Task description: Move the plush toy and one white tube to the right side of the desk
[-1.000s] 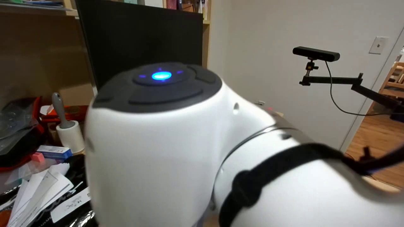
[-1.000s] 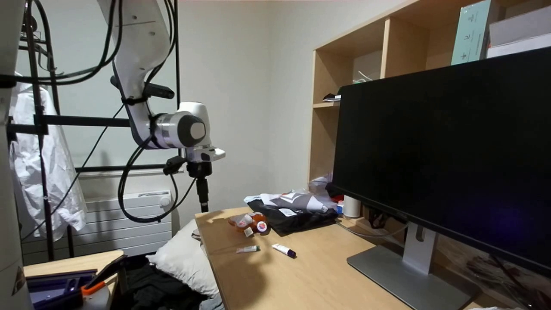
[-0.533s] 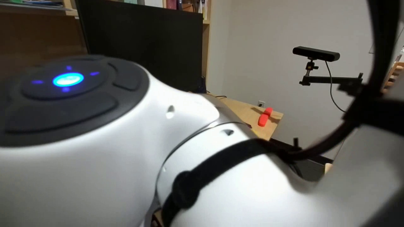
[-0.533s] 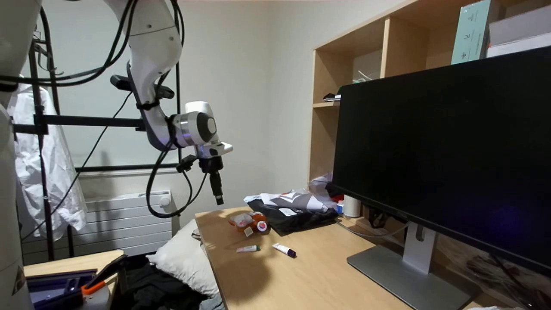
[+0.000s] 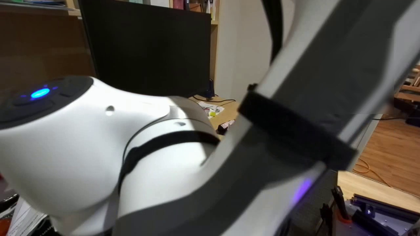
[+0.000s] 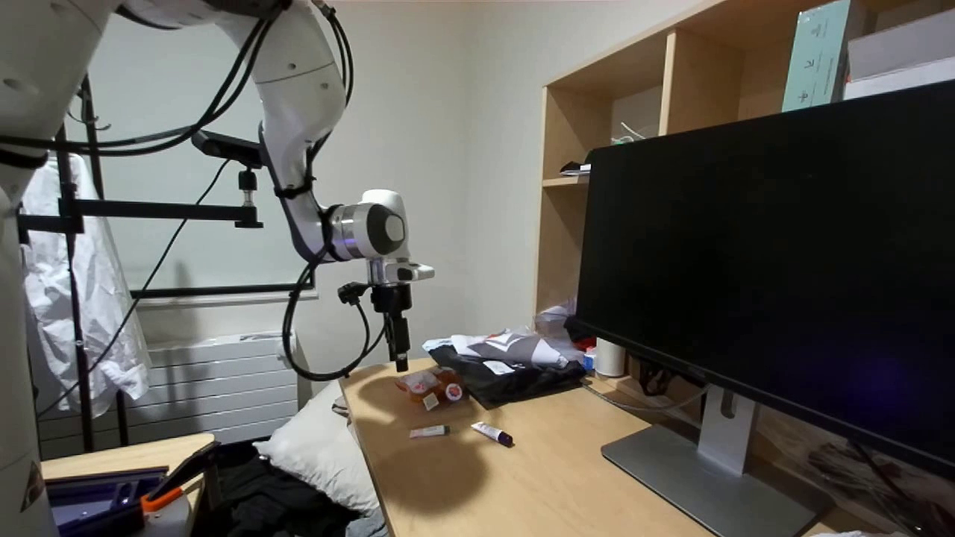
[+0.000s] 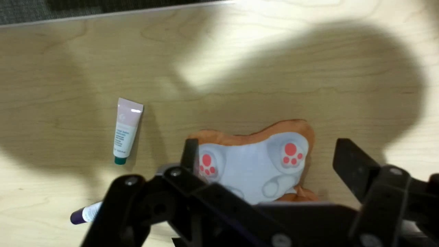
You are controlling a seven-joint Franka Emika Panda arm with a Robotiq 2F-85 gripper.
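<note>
The plush toy is orange-brown with a white belly and pink paw prints. It lies on the light-wood desk, and also shows in an exterior view. My gripper is open and empty above it, the toy between the spread fingers in the wrist view; its lower part is hidden. In an exterior view the gripper hangs over the toy's near-left side. A white tube with a green cap lies beside the toy. A white tube with a purple cap is partly hidden in the wrist view.
A black bag with packaging lies right behind the toy. A monitor on a grey stand stands on the desk under a shelf. A pillow lies past the desk's edge. My arm blocks most of an exterior view.
In an exterior view the arm has swung to the right, bringing the gripper from beyond the desk's corner to over the toy. The gripper tilted, then became more upright. The toy and tubes have not moved.
</note>
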